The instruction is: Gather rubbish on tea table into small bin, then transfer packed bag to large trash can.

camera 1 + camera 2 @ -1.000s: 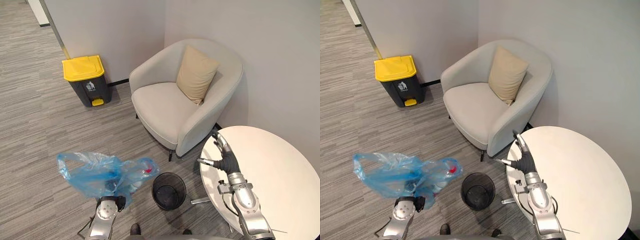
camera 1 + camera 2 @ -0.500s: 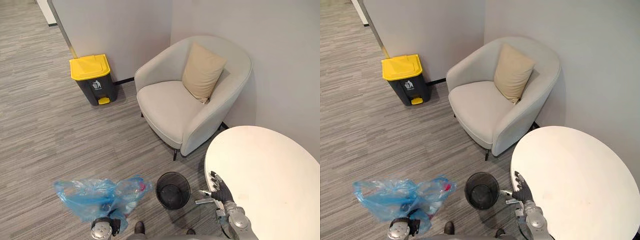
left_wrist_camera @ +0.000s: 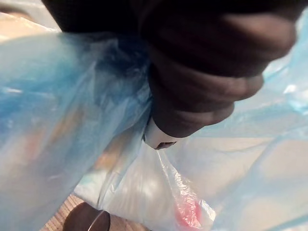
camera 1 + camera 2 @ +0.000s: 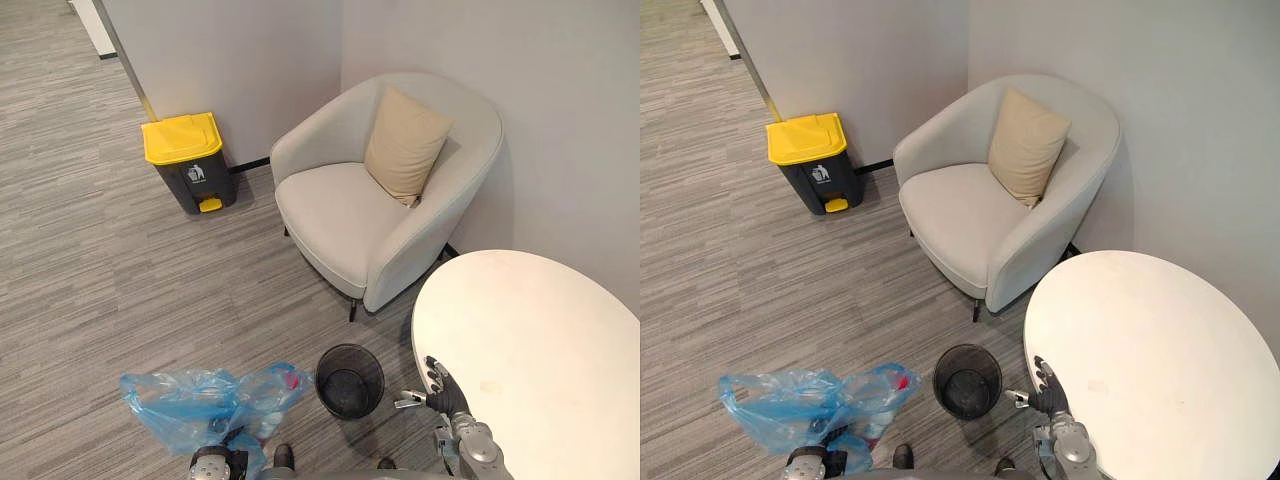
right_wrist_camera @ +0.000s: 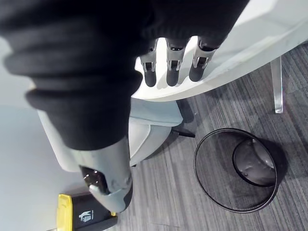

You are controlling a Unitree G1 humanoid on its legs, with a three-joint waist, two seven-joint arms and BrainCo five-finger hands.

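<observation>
A blue plastic bag (image 4: 205,405) with rubbish inside, something red among it (image 3: 187,211), hangs above the floor at the lower left. My left hand (image 4: 215,462) is shut on the bag's gathered top. The small black mesh bin (image 4: 349,379) stands on the floor beside the bag, with no liner in it. My right hand (image 4: 440,387) is open, its straight fingers (image 5: 171,62) over the near edge of the round white tea table (image 4: 540,350). The large dark trash can with a yellow lid (image 4: 188,160) stands by the far wall, lid shut.
A pale grey armchair (image 4: 380,200) with a beige cushion (image 4: 403,145) stands between the table and the trash can. Grey striped carpet (image 4: 120,290) stretches from the bag to the can.
The camera has shifted. My right arm has drawn back from the table's edge toward me, and the bag now hangs lower and closer in.
</observation>
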